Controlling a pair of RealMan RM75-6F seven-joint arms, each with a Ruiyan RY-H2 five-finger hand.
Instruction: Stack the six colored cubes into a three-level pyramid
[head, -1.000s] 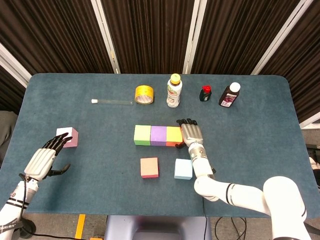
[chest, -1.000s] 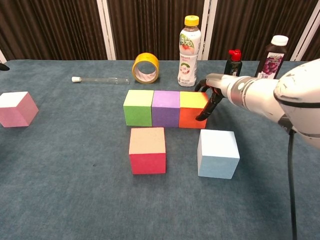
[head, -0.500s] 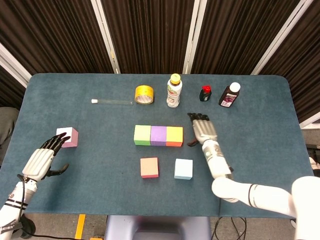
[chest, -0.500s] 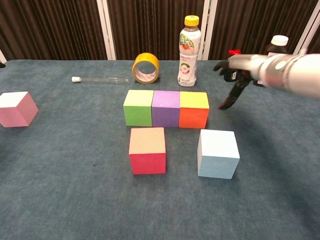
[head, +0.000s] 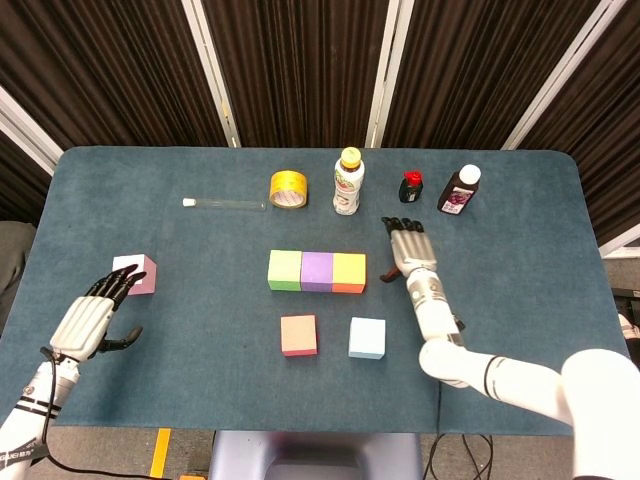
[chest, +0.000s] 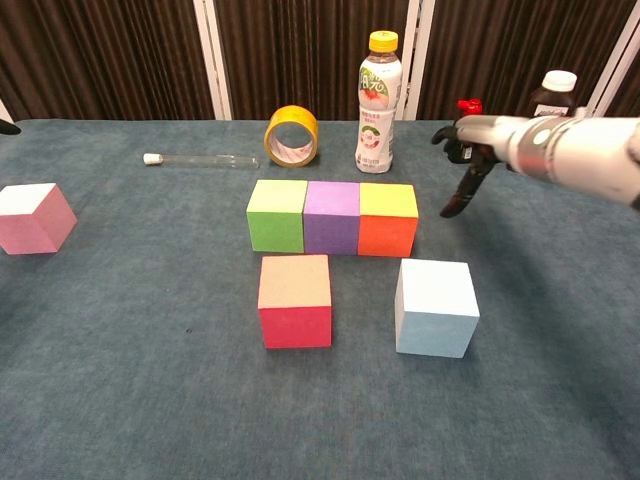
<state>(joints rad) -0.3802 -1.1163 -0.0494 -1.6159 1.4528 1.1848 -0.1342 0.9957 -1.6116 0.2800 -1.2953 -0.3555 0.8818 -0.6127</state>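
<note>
Right robot hand (head: 410, 255) withdrawn, cube row (head: 317, 271) flush

In the chest view, the right hand (chest: 468, 160) partly covers a small red-capped bottle (chest: 466, 107) at upper right. The left hand (head: 92, 318) shows only as a dark tip at that view's left edge.

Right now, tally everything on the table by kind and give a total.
Coloured cubes: 6 (green, purple, yellow-topped orange, red-sided tan-topped, light blue, pink)
Bottles: 3 (yellow-capped, small red-capped, dark white-capped)
Yellow tape roll: 1
Clear tube: 1
Total: 11
</note>
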